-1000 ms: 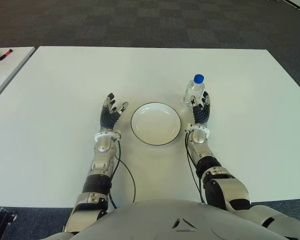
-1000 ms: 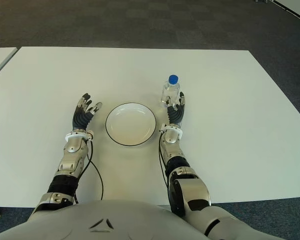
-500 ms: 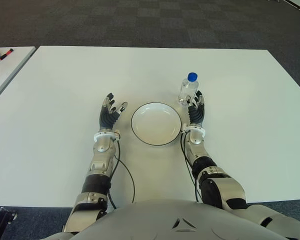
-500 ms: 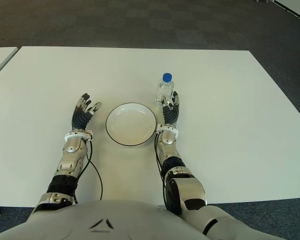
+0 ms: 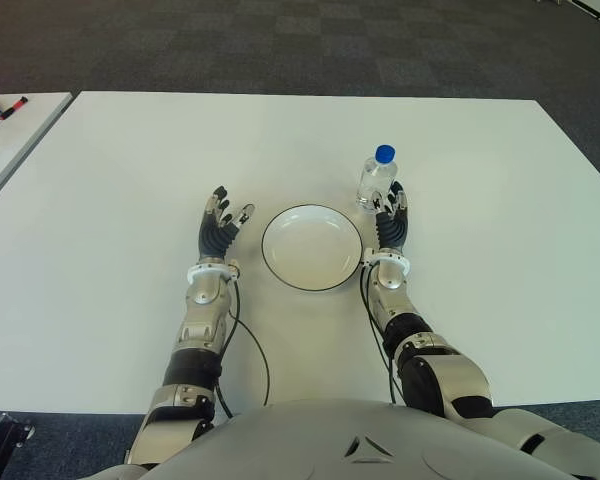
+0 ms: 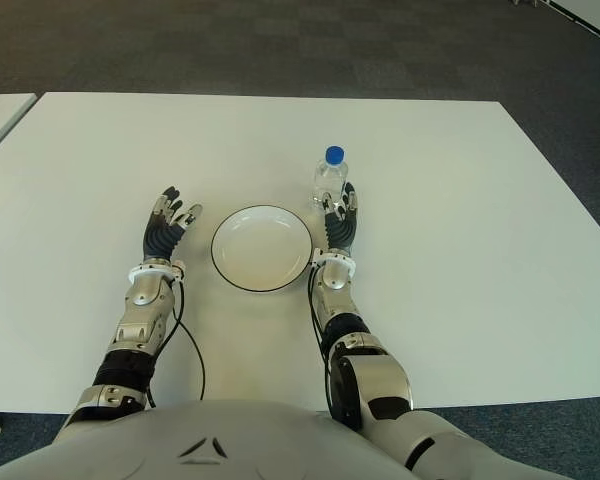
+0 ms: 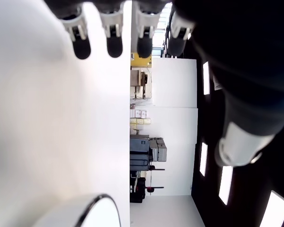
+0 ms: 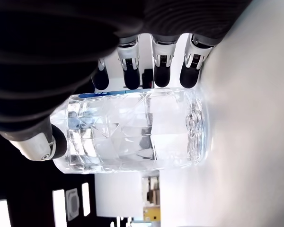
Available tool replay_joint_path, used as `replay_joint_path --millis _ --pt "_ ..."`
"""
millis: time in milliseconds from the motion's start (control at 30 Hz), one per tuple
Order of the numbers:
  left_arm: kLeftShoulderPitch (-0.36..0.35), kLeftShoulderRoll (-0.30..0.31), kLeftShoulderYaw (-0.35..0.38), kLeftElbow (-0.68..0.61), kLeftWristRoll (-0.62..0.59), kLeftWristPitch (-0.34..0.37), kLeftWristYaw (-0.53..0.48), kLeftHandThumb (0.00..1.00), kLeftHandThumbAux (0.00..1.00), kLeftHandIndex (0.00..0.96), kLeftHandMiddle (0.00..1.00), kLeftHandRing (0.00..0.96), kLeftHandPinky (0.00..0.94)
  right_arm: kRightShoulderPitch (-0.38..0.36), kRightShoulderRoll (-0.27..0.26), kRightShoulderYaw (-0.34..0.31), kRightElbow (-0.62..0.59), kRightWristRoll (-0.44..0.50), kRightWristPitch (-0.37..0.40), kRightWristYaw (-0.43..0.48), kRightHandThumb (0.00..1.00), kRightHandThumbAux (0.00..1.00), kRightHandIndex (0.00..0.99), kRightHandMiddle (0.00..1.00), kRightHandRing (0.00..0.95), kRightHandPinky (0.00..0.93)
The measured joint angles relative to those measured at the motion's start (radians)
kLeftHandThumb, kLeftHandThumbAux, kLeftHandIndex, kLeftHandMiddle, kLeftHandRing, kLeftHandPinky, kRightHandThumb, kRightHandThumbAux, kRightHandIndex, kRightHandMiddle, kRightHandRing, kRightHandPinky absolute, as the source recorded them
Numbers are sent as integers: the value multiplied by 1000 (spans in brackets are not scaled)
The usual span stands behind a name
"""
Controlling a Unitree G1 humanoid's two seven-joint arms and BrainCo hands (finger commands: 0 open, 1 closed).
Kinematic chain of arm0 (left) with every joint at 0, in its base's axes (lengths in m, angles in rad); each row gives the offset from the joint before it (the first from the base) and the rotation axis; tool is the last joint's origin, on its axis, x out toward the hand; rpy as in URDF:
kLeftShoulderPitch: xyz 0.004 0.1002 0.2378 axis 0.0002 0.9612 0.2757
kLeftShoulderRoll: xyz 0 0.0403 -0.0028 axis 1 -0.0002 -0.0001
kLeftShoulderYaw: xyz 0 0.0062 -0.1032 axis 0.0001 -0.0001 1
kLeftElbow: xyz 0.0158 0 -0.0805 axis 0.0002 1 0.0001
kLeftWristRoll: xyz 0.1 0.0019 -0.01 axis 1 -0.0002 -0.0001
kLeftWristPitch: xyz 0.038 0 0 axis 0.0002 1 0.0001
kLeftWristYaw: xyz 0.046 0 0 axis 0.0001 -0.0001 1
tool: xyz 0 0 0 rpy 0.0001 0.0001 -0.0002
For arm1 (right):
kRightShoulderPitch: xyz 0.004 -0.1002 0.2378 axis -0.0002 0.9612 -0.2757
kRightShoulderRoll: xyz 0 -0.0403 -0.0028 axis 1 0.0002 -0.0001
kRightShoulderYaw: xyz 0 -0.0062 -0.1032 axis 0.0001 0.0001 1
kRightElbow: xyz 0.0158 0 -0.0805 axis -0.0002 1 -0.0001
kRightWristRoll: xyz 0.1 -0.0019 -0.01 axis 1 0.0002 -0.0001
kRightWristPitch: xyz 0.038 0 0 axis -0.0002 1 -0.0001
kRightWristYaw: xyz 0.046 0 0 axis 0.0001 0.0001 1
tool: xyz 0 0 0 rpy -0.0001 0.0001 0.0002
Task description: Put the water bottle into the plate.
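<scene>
The upright water bottle [image 5: 376, 179] is flanked by the right hand [image 5: 391, 222], fingers spread, beside the plate [image 5: 312, 247]; the left hand [image 5: 220, 225] is held unclenched.

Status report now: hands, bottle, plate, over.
Right hand open beside the bottle, no grasp. Left hand open, left of the plate. Bottle upright on the table, plate empty. Nothing between them.

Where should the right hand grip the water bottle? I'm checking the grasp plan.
Probably around the clear body of the water bottle, below the cap, coming from the near side where the open right hand is: it stands upright on the table.
</scene>
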Motion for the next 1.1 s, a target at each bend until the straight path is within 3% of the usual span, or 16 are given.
replay_joint_path --millis 800,1100 --pt "0 4 -8 11 25 -19 1 154 634 60 58 32 54 -3 0 0 3 2 -5 12 612 419 0 0 0 4" --pt "0 4 -6 12 25 -19 1 166 653 57 56 31 70 -10 -8 14 8 -30 21 -20 588 410 0 0 0 0"
